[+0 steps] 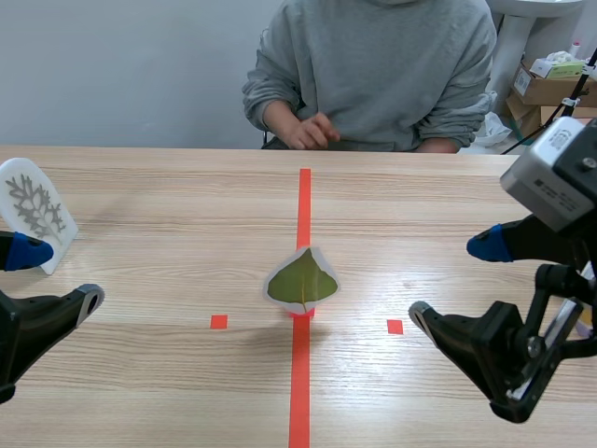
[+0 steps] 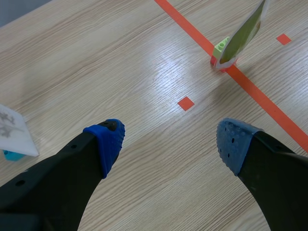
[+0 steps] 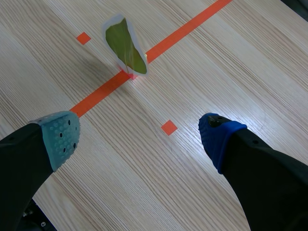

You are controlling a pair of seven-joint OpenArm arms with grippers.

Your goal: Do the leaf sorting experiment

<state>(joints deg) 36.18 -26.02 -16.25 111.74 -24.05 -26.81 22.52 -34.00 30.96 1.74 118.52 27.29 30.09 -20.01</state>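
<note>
A laminated green leaf card [image 1: 302, 278] stands upright in a small red base on the orange centre line. The left wrist view shows it edge-on [image 2: 245, 33] ahead and to the right of my left gripper [image 2: 171, 139], and the right wrist view shows it [image 3: 125, 45] ahead of my right gripper [image 3: 139, 134]. A second card with a grey branching leaf [image 1: 35, 210] stands at the table's left edge on a blue base [image 2: 12, 154]. My left gripper [image 1: 51, 280] is open beside that card. My right gripper [image 1: 462, 285] is open at the right, well away from the green leaf.
A person in a grey sweatshirt [image 1: 373, 75] sits across the table, hands resting at its far edge. Cardboard boxes [image 1: 550, 89] are stacked behind at the right. Small orange squares [image 1: 218, 322] [image 1: 395, 327] mark the table on either side of the centre line.
</note>
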